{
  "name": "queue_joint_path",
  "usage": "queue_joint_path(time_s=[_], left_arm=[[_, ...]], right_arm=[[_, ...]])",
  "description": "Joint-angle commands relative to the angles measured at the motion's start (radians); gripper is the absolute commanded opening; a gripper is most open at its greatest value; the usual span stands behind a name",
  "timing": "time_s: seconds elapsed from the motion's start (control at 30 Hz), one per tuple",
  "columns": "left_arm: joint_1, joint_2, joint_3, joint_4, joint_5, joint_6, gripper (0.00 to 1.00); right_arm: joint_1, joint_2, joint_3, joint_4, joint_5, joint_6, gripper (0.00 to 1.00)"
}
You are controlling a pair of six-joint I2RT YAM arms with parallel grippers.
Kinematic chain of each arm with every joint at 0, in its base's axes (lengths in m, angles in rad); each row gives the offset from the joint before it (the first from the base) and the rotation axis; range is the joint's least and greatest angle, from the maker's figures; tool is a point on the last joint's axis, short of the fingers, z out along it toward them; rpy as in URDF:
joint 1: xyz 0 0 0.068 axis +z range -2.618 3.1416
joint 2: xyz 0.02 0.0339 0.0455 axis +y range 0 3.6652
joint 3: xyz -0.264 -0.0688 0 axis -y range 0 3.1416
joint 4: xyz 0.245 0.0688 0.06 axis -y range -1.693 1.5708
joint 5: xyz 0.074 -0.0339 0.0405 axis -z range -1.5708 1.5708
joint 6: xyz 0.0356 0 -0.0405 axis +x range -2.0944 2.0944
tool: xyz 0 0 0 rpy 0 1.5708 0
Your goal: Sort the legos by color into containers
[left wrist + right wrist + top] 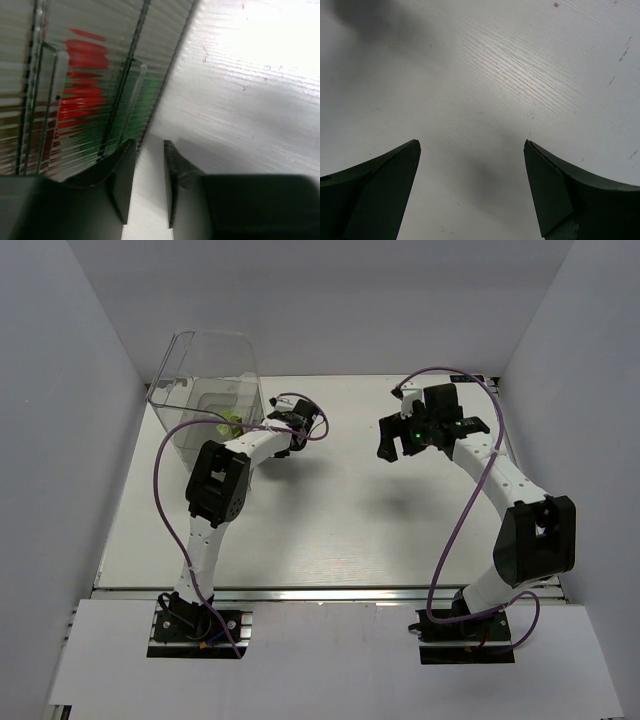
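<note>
Though clear, ribbed plastic bin (203, 368), rounded corners.

**Bin at far left, grippers to its right**

The bin (205, 390) stands at the far left of the table (330, 530), with legos (228, 423) inside it. The left gripper (297, 425) is just right of the bin. The right gripper (432, 430) is well apart, a little right of centre.

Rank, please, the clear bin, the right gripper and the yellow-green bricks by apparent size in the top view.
1. clear bin
2. right gripper
3. yellow-green bricks, only a small patch inside the bin
</note>
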Motion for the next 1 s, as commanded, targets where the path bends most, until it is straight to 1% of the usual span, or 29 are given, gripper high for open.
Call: queue_joint_path(time_s=[0.0,0.03,0.07,0.1,0.13,0.17,0.2,0.23,0.27,0.3,0.33,0.37,0.4,0.43,0.47,0.5,0.53,0.57,0.63,0.7,0.77,0.8,0.87,0.9,0.97], left_arm=[[0.006,-0.022,0.039,-0.016,-0.029,-0.004,0.34],[-0.005,-0.028,0.040,-0.012,0.026,0.010,0.32],[-0.005,-0.038,0.039,-0.003,0.081,0.039,0.27],[-0.005,-0.051,0.034,0.013,0.156,0.127,0.23],[-0.005,-0.077,0.017,0.042,0.237,0.166,0.17],[-0.005,-0.098,0.004,0.062,0.429,0.195,0.17],[-0.005,-0.123,-0.016,0.086,0.537,0.247,0.17],[-0.005,-0.180,-0.070,0.144,0.660,0.272,0.31],[0.005,-0.211,-0.099,0.174,0.871,0.284,0.50],[0.006,-0.245,-0.127,0.206,0.928,0.275,0.97],[-0.005,-0.287,-0.194,0.278,0.978,0.272,0.98],[-0.005,-0.366,-0.223,0.310,1.005,0.261,0.98],[-0.005,-0.405,-0.257,0.339,1.035,0.228,0.98],[-0.005,-0.445,-0.292,0.412,1.073,0.208,0.98],[-0.005,-0.519,-0.358,0.439,1.100,0.185,0.98],[-0.005,-0.558,-0.392,0.465,1.112,0.141,0.98],[-0.005,-0.592,-0.426,0.519,1.124,0.122,0.98],[-0.005,-0.668,-0.487,0.543,1.134,0.102,0.98],[-0.005,-0.736,-0.544,0.605,1.149,0.062,0.98],[-0.005,-0.816,-0.618,0.636,1.186,0.024,0.98],[-0.005,-0.867,-0.659,0.666,1.195,0.005,0.98],[-0.005,-0.920,-0.700,0.672,1.198,-0.006,0.98],[-0.005,-0.975,-0.768,0.708,1.213,-0.022,0.98],[-0.005,-1.032,-0.789,0.727,1.216,-0.026,0.98],[-0.005,-1.084,-0.829,0.737,1.220,-0.035,0.98]], right_arm=[[-0.009,0.010,0.043,-0.007,-0.023,-0.006,0.89],[-0.007,0.010,0.045,-0.010,-0.028,-0.010,0.89],[-0.006,0.010,0.045,-0.011,-0.031,-0.015,0.89],[-0.007,0.009,0.046,-0.013,-0.037,-0.023,0.89],[-0.007,0.009,0.048,-0.011,-0.042,-0.029,0.89],[-0.006,0.009,0.049,-0.014,-0.043,-0.033,0.89],[-0.006,0.009,0.051,-0.016,-0.049,-0.038,0.89],[-0.004,0.012,0.058,-0.018,-0.054,-0.040,0.89],[-0.006,0.015,0.063,-0.019,-0.054,-0.037,0.89],[-0.006,0.018,0.066,-0.021,-0.054,-0.035,0.89],[-0.004,0.018,0.077,-0.021,-0.049,-0.032,0.89],[-0.004,0.020,0.080,-0.018,-0.039,-0.018,0.89],[-0.003,0.018,0.083,-0.014,-0.028,-0.009,0.89],[-0.004,0.018,0.084,-0.008,-0.011,0.003,0.89],[-0.006,0.018,0.086,-0.002,0.001,0.025,0.89],[-0.006,0.018,0.088,0.001,0.010,0.032,0.89],[-0.004,0.017,0.088,0.001,0.020,0.034,0.89],[-0.006,0.014,0.091,0.001,0.026,0.042,0.89],[-0.009,0.006,0.088,0.009,0.038,0.046,0.89],[-0.007,-0.002,0.080,0.016,0.044,0.048,0.89],[-0.009,-0.014,0.068,0.022,0.043,0.048,0.89],[-0.009,-0.017,0.065,0.025,0.041,0.048,0.89],[-0.007,-0.028,0.062,0.027,0.029,0.049,0.89],[-0.007,-0.028,0.062,0.027,0.021,0.055,0.89],[-0.009,-0.034,0.060,0.025,0.017,0.060,0.89]])
